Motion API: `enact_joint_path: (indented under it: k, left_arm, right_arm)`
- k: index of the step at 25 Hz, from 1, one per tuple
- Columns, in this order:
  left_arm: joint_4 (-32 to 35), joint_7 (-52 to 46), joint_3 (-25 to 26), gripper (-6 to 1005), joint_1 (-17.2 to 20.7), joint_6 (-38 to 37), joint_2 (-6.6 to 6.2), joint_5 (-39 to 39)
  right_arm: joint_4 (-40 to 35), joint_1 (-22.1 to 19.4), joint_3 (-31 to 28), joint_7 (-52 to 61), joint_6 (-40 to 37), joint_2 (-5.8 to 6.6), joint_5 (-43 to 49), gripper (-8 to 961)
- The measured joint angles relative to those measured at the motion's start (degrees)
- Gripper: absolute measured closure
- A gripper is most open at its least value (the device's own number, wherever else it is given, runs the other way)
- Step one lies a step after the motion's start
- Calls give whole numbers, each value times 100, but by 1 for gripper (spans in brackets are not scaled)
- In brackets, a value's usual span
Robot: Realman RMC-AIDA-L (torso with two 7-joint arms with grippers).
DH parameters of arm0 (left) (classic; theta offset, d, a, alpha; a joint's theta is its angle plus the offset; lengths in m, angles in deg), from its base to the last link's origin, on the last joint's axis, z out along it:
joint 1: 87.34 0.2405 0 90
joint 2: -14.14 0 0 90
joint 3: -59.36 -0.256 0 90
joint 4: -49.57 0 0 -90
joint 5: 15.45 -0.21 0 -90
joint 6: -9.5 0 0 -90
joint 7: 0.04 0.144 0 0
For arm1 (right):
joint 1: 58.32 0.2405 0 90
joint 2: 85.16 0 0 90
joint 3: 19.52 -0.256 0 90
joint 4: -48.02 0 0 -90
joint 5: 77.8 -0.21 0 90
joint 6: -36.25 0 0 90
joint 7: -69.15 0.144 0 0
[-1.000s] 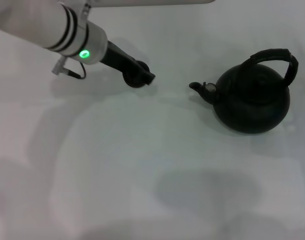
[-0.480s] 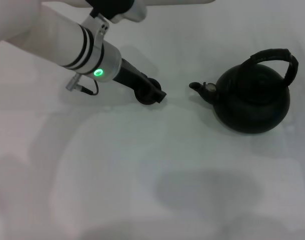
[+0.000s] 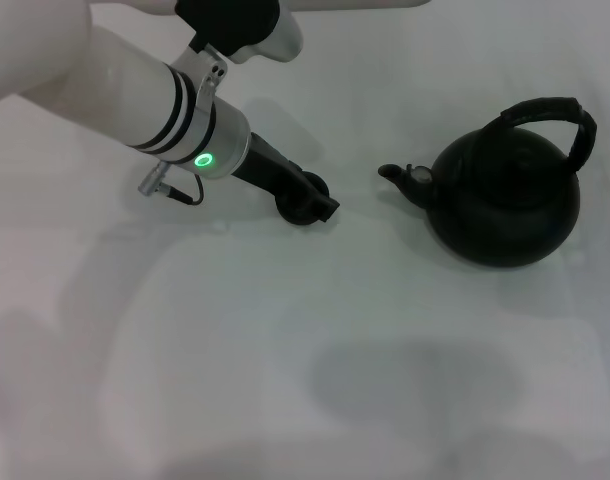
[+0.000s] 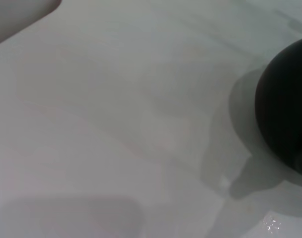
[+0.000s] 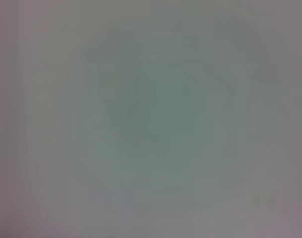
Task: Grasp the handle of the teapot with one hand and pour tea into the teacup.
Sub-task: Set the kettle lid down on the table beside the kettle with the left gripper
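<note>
In the head view the matte black teapot [image 3: 505,205] stands on the white table at the right. Its arched handle [image 3: 557,108] is up and its stubby spout [image 3: 393,173] points left. My left gripper [image 3: 310,203] reaches in from the upper left, with black fingers closed around the small dark teacup [image 3: 299,205], low over the table about a cup's width left of the spout. The teapot's belly also shows in the left wrist view [image 4: 284,109]. My right gripper is out of view; the right wrist view shows only a blank surface.
The white table [image 3: 285,350] spreads in front of the teapot and cup, with soft shadows on it. My left forearm [image 3: 135,85], white with a green light, crosses the upper left.
My left gripper has moved right and toward me with the teacup, closing on the teapot's spout. The teapot has not moved.
</note>
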Motion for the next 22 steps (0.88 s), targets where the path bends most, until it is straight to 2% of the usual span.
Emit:
enact_joint_path:
  k: [15, 22]
  left_arm:
    - [-145, -38, -9, 300, 20, -1, -2, -17]
    - [11, -105, -12, 296, 72, -43, -4, -12]
  right_arm:
    - [-54, -57, 5, 0, 1, 0, 16, 83]
    - [-56, -99, 4, 0, -29, 0, 5, 88]
